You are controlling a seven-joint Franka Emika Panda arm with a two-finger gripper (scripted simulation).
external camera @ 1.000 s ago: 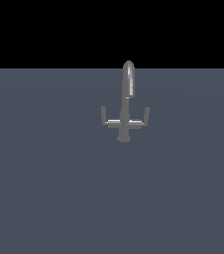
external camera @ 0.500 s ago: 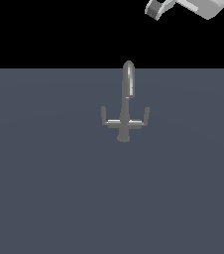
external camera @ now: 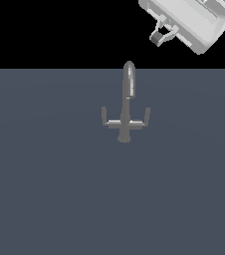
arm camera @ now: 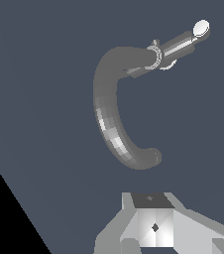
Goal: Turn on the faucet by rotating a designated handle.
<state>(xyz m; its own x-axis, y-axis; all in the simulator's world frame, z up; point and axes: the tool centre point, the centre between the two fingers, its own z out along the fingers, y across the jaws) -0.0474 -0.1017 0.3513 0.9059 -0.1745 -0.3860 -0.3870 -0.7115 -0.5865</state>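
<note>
Grey faucet (external camera: 127,102) upright on flat slate-blue floor (external camera: 45,189), a bit above the middle of the exterior view. Tall rounded spout (external camera: 129,82), short crossbar, two upturned prongs. Handle (external camera: 147,116) at the crossbar end on the exterior view's right, twin prong (external camera: 104,115) on the exterior view's left. Both prongs upright, roughly level with each other.

Gripper (external camera: 159,36) in the top corner on the exterior view's right, against black background, tilted, fingers pointing down toward the exterior view's left. Well apart from faucet, touching nothing. Fingertips small and close together there; gap not resolvable, so cannot tell whether apart or together. Nothing seen between them.

Wrist view: curved spout (arm camera: 109,116) seen from above as a C-shaped hook, one prong (arm camera: 183,43) with pale round tip sticking out past a collar. Gripper body (arm camera: 153,225) at frame edge, fingers not clearly shown.

No brands, labels or writing visible anywhere.
</note>
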